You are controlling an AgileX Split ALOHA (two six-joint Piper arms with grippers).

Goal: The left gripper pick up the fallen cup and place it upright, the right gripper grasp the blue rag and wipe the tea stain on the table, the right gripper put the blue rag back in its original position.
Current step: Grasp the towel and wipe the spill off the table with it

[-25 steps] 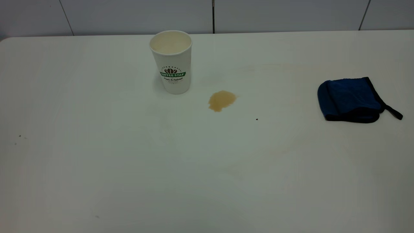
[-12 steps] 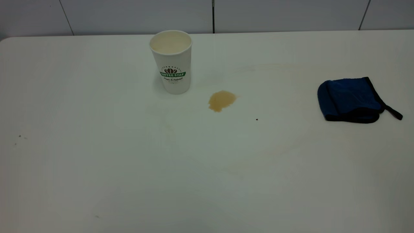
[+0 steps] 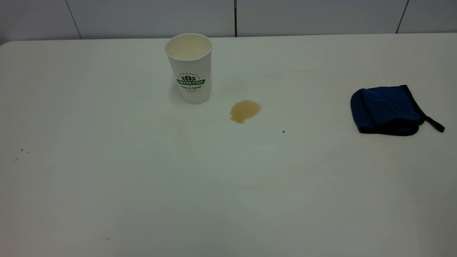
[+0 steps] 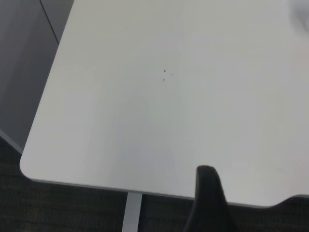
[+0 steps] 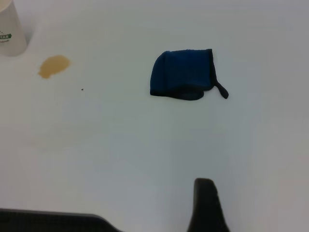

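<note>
The white cup (image 3: 189, 67) with the green logo stands upright at the back of the white table (image 3: 107, 185). The tan tea stain (image 3: 244, 111) lies just right of it. The folded blue rag (image 3: 387, 110) lies flat at the right, its black strap pointing right. Neither gripper shows in the exterior view. A black part of my left gripper (image 4: 208, 200) hangs over the table's near edge, far from the cup. A black part of my right gripper (image 5: 206, 203) is above bare table, well short of the rag (image 5: 183, 75); the stain (image 5: 54, 65) and cup (image 5: 9, 29) show farther off.
A tiny black speck (image 3: 283, 131) lies between stain and rag. Small dark specks (image 3: 21, 150) mark the table's left side. The left wrist view shows the table's rounded corner (image 4: 29, 166), with dark floor beyond. A tiled wall (image 3: 235, 18) runs behind the table.
</note>
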